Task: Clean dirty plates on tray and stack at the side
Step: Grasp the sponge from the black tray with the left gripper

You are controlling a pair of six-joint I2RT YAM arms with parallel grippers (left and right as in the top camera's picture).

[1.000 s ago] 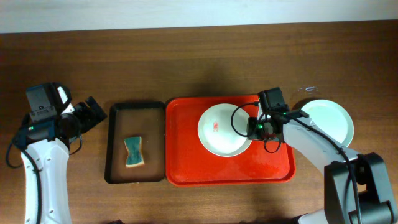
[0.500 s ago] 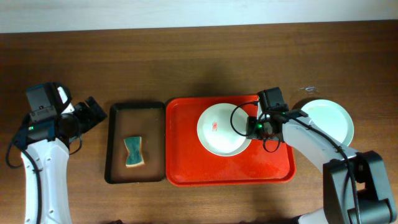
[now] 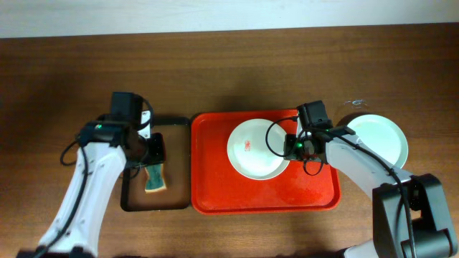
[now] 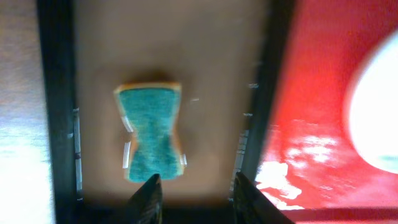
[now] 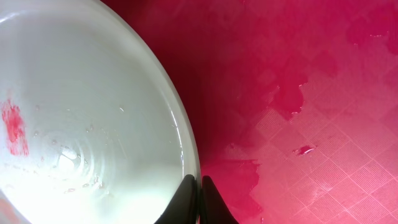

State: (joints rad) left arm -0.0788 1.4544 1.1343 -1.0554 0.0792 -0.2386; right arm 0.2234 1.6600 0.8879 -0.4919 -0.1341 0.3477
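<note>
Dark wooden table [image 3: 215, 72]. The red tray [image 3: 215, 193] holds one white plate [image 3: 251, 161] with a red smear [image 3: 247, 146]. The right gripper [image 5: 194, 199] pinches its rim. A pale green plate [image 3: 380, 140] sits on the table, right of the tray. The black-rimmed brown tray [image 3: 131, 179] holds a teal sponge [image 4: 151, 134]. The left gripper [image 4: 196, 193] hangs above it with its fingers apart.

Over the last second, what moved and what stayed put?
The left gripper swung in from the far left and hovers open over the sponge in the brown tray. The right gripper stayed pinched on the rim of the white plate; red tray, side plate and sponge did not move.
</note>
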